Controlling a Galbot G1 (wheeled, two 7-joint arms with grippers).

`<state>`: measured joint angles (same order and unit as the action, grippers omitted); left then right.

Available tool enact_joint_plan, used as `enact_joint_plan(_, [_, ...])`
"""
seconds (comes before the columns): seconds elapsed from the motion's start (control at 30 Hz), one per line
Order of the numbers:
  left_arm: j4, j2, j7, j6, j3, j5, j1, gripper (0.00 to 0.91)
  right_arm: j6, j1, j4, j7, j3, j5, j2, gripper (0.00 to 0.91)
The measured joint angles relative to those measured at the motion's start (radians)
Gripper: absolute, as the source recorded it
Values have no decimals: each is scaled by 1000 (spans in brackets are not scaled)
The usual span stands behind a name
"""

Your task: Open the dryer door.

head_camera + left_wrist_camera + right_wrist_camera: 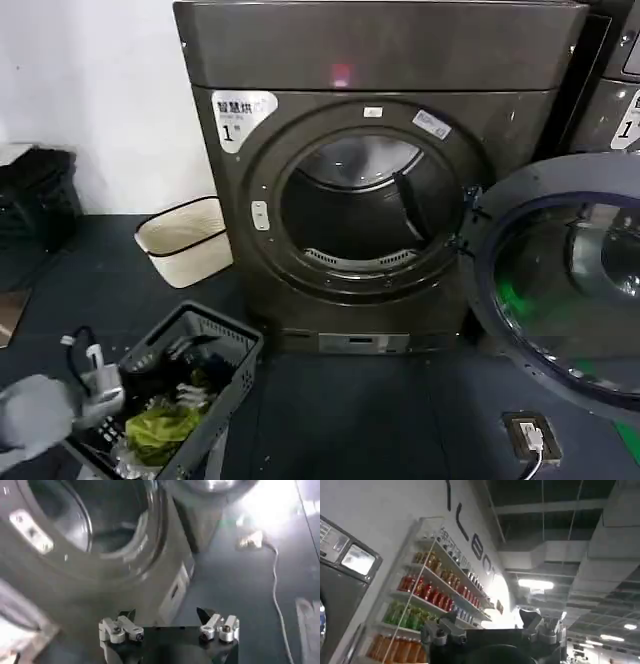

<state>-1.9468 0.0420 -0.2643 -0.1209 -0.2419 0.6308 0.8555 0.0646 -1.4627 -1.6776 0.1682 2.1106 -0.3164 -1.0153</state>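
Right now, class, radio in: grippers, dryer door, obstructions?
Left gripper open, low by the laundry basket. Right gripper open, aimed up. Dryer door swung wide open. Nothing blocking.

my right gripper: fingers spread, aimed up | shelves of bottled drinks on white wall | grey machine's panel at edge | ceiling lights

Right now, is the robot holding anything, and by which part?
Nothing is held. The left gripper is open, with only air between its fingers, facing the dryer. The right gripper is open too, pointing up at the ceiling.
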Motion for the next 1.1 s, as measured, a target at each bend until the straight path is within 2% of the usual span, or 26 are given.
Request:
enact_joint_plan(0.27, [-7, -168, -39, 71, 23, -50, 70, 907, -4, -17, 16, 0, 26, -19, 11, 907])
enact_joint_plan(0.47, [-4, -256, -111, 147, 55, -97, 111, 907, -6, -18, 9, -1, 8, -19, 4, 907])
enact_joint_plan(0.57, [5, -275, -125, 184, 62, -116, 121, 907, -7, -19, 8, -1, 9, -19, 11, 907])
enact_joint_plan(0.87, [34, -286, -162, 218, 68, -180, 114, 907, -8, -7, 15, -1, -8, -18, 14, 907])
enact_joint_plan(0.97, [36, -290, -204, 241, 68, -218, 108, 907, -8, -5, 17, 0, -11, -17, 16, 907])
enact_joint_plan(1.1, [43, -285, -182, 246, 68, -199, 109, 907, -8, 0, 18, 0, -11, -15, 22, 907])
